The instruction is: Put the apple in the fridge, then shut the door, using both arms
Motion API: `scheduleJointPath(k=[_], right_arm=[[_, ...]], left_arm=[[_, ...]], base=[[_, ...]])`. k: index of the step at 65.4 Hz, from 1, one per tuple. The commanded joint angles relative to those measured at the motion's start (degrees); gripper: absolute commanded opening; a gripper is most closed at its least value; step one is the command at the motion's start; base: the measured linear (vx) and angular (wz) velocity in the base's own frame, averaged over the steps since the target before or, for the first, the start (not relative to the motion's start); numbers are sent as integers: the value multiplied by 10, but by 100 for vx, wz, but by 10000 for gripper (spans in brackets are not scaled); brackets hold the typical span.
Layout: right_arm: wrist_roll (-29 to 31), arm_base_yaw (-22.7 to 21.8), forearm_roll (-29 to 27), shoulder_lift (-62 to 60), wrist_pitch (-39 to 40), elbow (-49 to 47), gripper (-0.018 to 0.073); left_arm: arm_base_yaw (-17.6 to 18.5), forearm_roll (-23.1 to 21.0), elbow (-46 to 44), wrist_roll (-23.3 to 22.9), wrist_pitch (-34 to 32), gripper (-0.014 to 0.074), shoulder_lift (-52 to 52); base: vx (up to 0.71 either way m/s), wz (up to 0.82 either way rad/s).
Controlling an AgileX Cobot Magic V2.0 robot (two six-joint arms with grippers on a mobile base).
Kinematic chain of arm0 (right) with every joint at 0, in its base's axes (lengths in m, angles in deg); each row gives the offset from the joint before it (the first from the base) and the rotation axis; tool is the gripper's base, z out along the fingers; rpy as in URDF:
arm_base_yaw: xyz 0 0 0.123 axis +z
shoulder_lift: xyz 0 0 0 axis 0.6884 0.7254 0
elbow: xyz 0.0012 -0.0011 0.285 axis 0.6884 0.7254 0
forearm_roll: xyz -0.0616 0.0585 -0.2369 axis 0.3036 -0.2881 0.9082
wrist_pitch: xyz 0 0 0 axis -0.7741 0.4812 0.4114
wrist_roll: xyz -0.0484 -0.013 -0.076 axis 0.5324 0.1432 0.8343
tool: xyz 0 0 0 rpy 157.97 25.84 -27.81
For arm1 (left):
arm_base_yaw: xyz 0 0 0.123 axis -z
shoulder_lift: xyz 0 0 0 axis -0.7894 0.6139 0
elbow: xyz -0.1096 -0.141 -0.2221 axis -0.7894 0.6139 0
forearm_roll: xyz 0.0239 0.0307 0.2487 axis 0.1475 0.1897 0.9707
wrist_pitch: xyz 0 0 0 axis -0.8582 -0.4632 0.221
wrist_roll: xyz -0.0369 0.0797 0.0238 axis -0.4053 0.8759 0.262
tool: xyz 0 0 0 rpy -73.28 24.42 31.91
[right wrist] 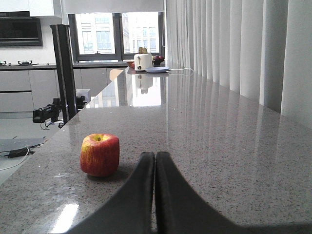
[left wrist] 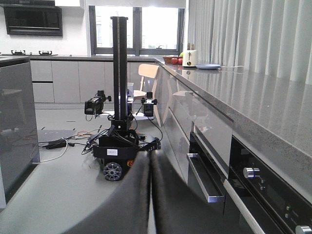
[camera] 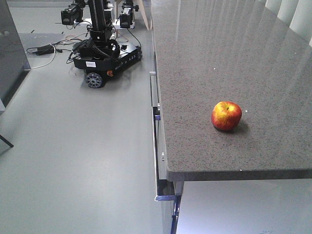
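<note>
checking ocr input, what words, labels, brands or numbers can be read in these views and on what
Nothing reads clearly.
The white sticker on the other robot's black base: too small to read.
The white lettering on that base's side: blurred, unreadable.
The apple and the countertop: no text visible.

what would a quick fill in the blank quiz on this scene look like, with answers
1. The apple rests on the grey speckled ____.
2. The right hand is ____ and holds nothing.
3. A second wheeled robot stands on the ____.
Missing words: countertop; shut; floor.
</note>
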Motion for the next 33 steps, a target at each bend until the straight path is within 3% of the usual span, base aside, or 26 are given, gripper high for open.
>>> scheduleJointPath(k=[1,33], right_arm=[[2,-3,3,-5,45,0,-2],[1,-3,3,-5,67,0,-2]], left_arm=[[3,-2,16,-1,-43,-6,-9],[3,-2,16,-1,-43,-6,-9]], base=[[0,0],[0,0]])
